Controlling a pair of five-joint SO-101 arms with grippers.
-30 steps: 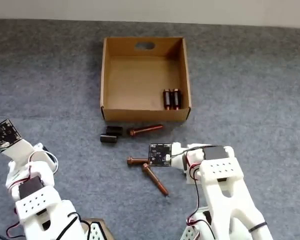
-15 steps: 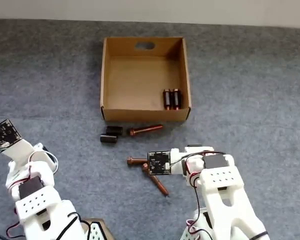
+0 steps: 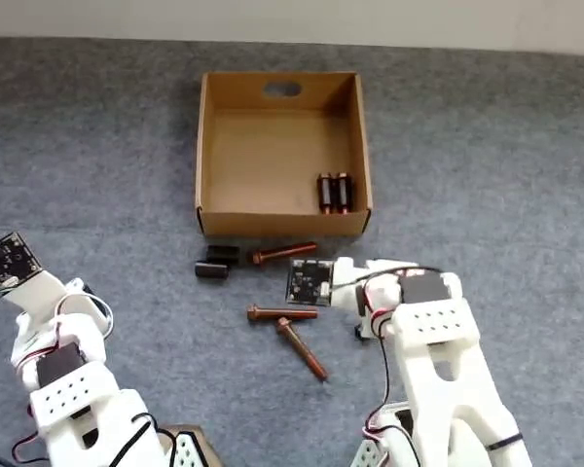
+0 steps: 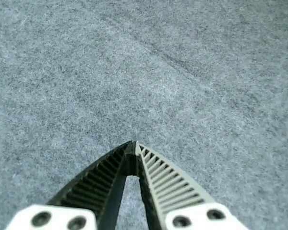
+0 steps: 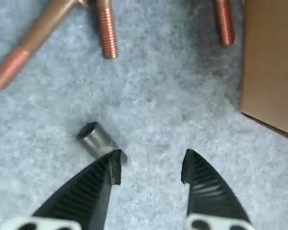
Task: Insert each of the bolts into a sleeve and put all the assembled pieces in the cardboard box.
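**Right end effector open beside a loose sleeve**

On the grey counter (image 3: 487,175), the cardboard box (image 3: 282,224) holds two assembled pieces (image 3: 334,193) in its near corner on the right arm's side. The right end effector (image 5: 151,165) hangs just in front of the box, jaws spread wide and empty. The left end effector (image 4: 134,146) sits well apart over the counter, tips pressed together on nothing. Three bolts (image 3: 282,313) lie loose in front of the box. One sleeve (image 5: 93,139) lies just outside a right fingertip, a little below it. Two dark sleeves (image 3: 216,263) rest near the box's other front corner.

Three copper bolts (image 3: 283,253), black sleeves (image 3: 216,263) beside cardboard box (image 3: 203,146), two assemblies (image 3: 334,193) inside
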